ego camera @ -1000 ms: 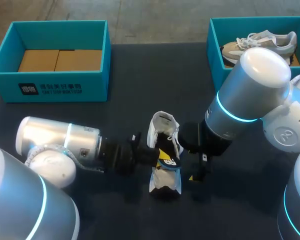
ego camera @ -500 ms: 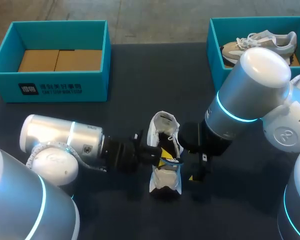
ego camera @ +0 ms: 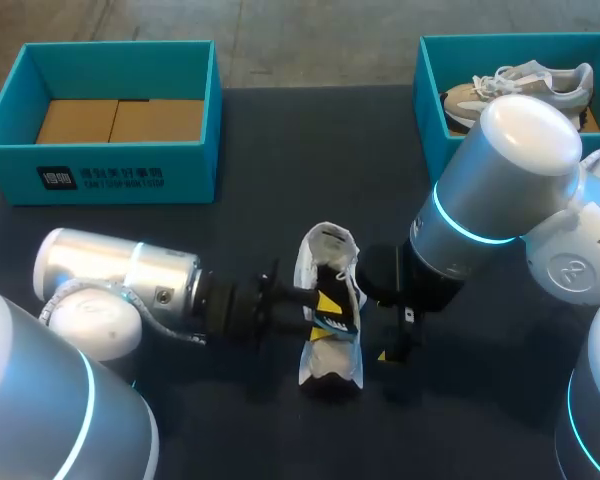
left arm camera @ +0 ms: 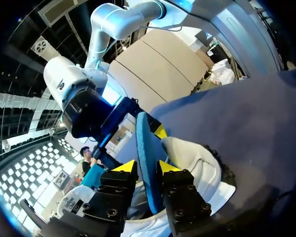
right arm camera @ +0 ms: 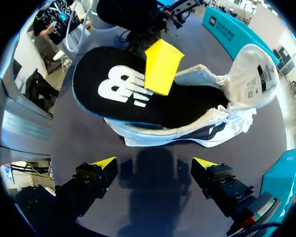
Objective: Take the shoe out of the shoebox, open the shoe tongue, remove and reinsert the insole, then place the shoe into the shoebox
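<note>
My left gripper point(left arm camera: 143, 168) clamped on the insole point(left arm camera: 146, 143), insole partly out of the white shoe point(ego camera: 330, 335) at mid-table, my right gripper point(right arm camera: 154, 163) spread wide, holding nothing, at the shoe's three o'clock, teal shoebox point(ego camera: 190, 172) at its ten o'clock.

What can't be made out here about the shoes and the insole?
1. Head view: the right arm covers part of the grey shoe in the right box.
2. Right wrist view: where the insole ends inside the white shoe; dark against dark.
3. Left wrist view: the left gripper, shut on the insole, hides its lower edge.
</note>
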